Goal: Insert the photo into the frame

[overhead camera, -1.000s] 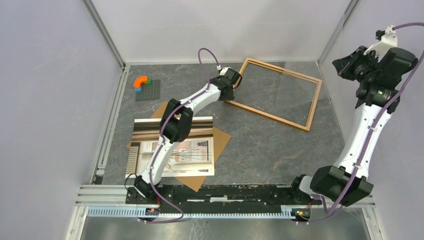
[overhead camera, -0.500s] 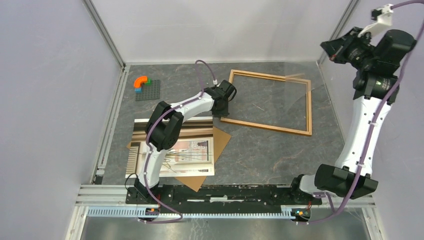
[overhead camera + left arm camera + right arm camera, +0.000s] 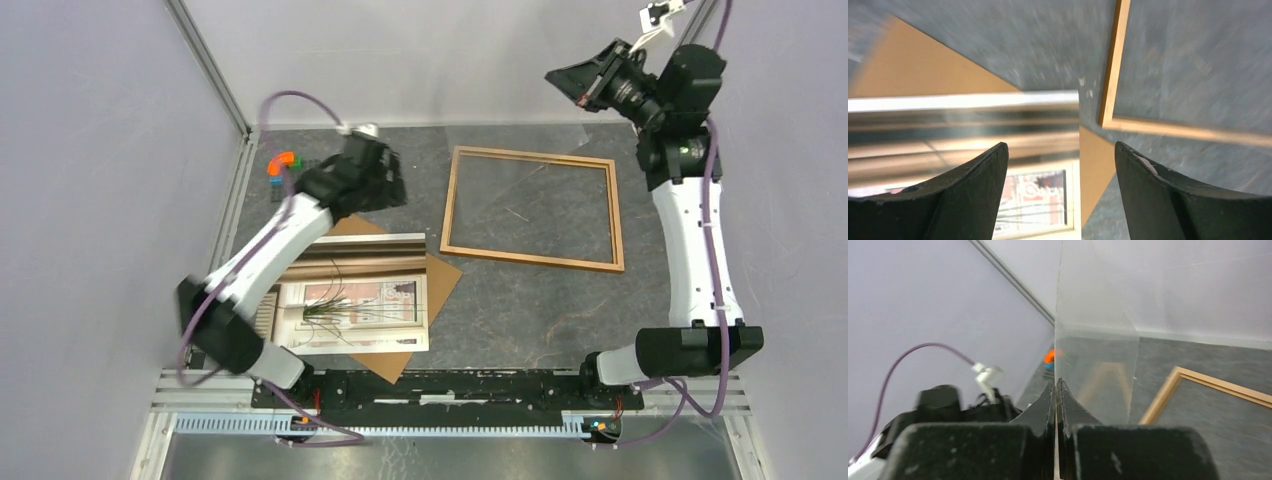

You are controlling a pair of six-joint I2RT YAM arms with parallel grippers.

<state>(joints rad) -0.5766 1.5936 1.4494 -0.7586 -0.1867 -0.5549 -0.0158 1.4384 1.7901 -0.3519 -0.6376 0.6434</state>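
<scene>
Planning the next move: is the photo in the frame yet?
Out. The frame shows only bare table inside; the photo lies apart, on the brown board. The right gripper holds a clear pane.

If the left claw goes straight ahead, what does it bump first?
The left gripper would probably hit the photo, near its corner on the backing board; depth is unclear.

I see my left gripper [image 3: 1060, 150] spread wide above the photo [image 3: 963, 122], which lies on the backing board [image 3: 903, 65]. A corner of the frame [image 3: 1114, 60] lies just beside them.
</scene>
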